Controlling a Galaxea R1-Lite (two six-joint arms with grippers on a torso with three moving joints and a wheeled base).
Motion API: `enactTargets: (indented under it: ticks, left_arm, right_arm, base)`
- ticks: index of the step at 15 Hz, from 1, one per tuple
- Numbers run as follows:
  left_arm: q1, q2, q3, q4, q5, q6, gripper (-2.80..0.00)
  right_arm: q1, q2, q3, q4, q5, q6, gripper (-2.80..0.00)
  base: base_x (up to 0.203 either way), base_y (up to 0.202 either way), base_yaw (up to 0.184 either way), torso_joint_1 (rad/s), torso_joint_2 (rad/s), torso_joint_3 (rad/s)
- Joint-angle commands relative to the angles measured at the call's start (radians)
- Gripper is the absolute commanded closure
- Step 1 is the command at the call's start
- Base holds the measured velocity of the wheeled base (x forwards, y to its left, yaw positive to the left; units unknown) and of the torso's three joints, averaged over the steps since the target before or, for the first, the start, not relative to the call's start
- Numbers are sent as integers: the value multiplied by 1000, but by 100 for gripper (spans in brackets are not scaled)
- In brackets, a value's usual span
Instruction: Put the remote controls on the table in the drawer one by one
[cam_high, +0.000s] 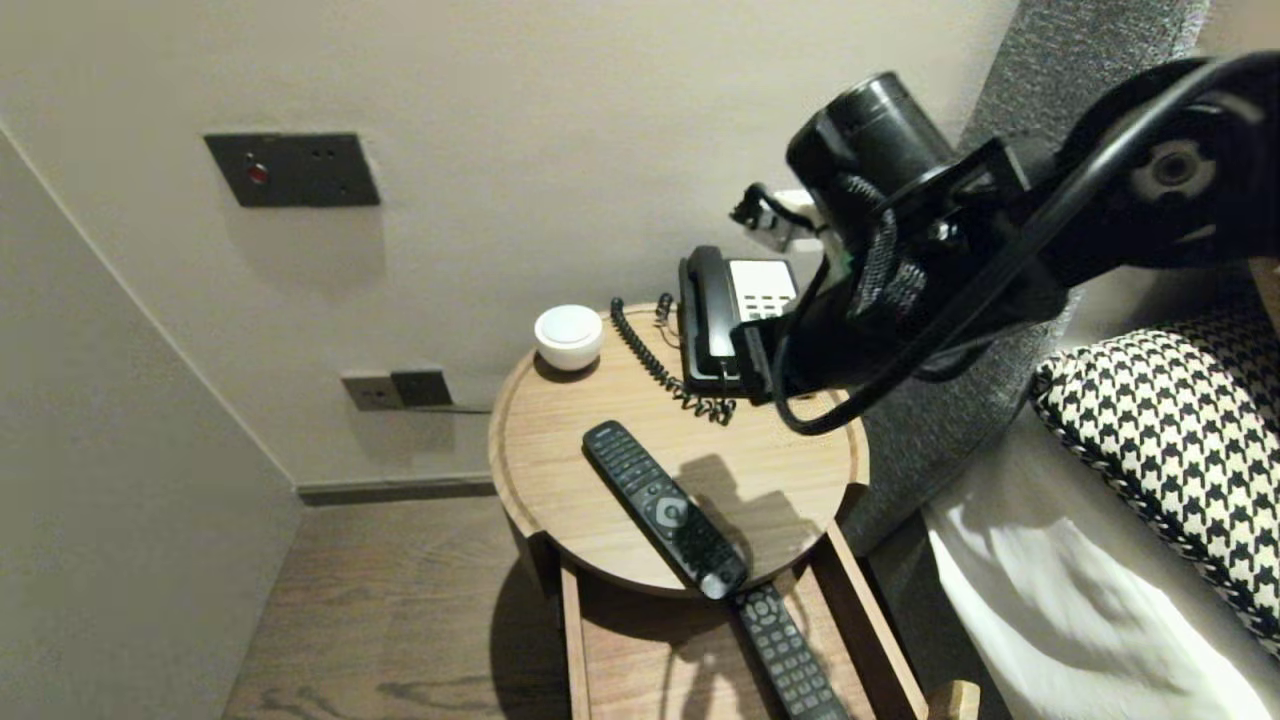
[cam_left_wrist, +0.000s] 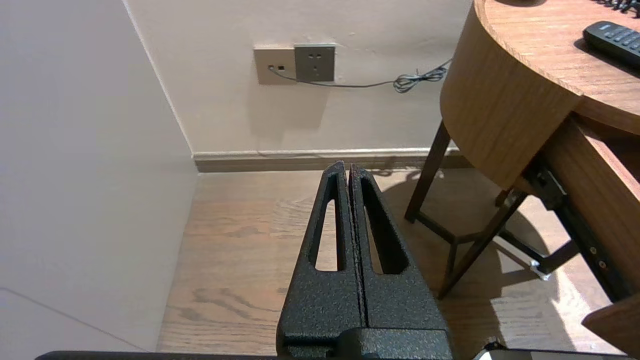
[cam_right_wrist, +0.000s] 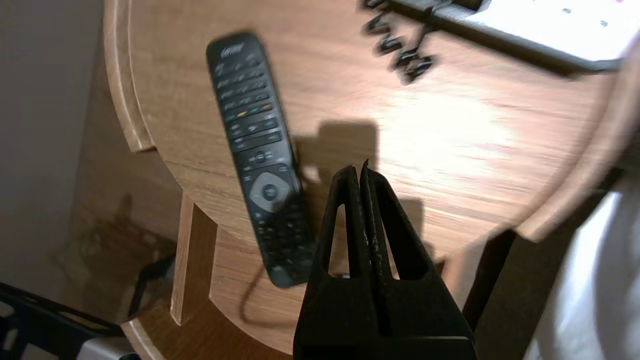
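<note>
- Right gripper (cam_right_wrist: 360, 167): clenched, fingers pressed flat together, nothing between them.
- It hangs over the front half of the round wooden bench (cam_high: 790, 470), tips above bare wood, throwing a shadow on the top.
- Nearest thing: a black remote (cam_right_wrist: 260, 155), just beside my right gripper and not touched by it.
- That remote lies slantwise on the bench, one end near the middle and the other right at the front edge.
- Below the front edge a drawer (cam_high: 865, 625) stands pulled out; a second remote (cam_high: 790, 655) lies inside it, almost in line with the first.
- Along the back edge: a white round bowl (cam_high: 568, 337) towards the left, and a black-and-white telephone (cam_high: 735, 315) towards the right, partly hidden behind my right arm.
- Its coiled cord (cam_high: 660, 365) runs over the wood between the bowl and the telephone.
- Left gripper (cam_left_wrist: 348, 167): also clenched and empty, parked low over the wooden floor (cam_left_wrist: 240, 240), well apart from the bench's left side.
- Wall socket (cam_left_wrist: 314, 62) ahead of it, with a thin cable leading off towards the bench.
- Houndstooth pillow (cam_high: 1170, 430) on the bed beside the bench's right edge.
</note>
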Motion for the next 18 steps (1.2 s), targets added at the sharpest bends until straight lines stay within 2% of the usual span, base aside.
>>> enactTargets:
  ticks: [1,5,6,8,13,18]
  left_arm:
    - [1,0,0,0,1,0,0]
    - [1,0,0,0,1,0,0]
    - [1,0,0,0,1,0,0]
    - [1,0,0,0,1,0,0]
    - [1,0,0,0,1,0,0]
    - [1,0,0,0,1,0,0]
  right_arm:
    - [13,53,-3,5,-1,2,0]
    - [53,138,-17,-29,-10,-29,0]
    - [62,145,-17,-41,-12,-40,-280]
    - [74,150,-17,-42,-12,-73,-280]
    - [88,200,-19,-112,-15,-93,-280]
    - [91,242,-23,-125,-39,-129,-280]
  base:
    - [0,0,0,0,0,0]
    - [0,0,0,0,0,0]
    - [0,0,0,0,0,0]
    - [0,0,0,0,0,0]
    - [0,0,0,0,0,0]
    - [0,0,0,0,0,0]
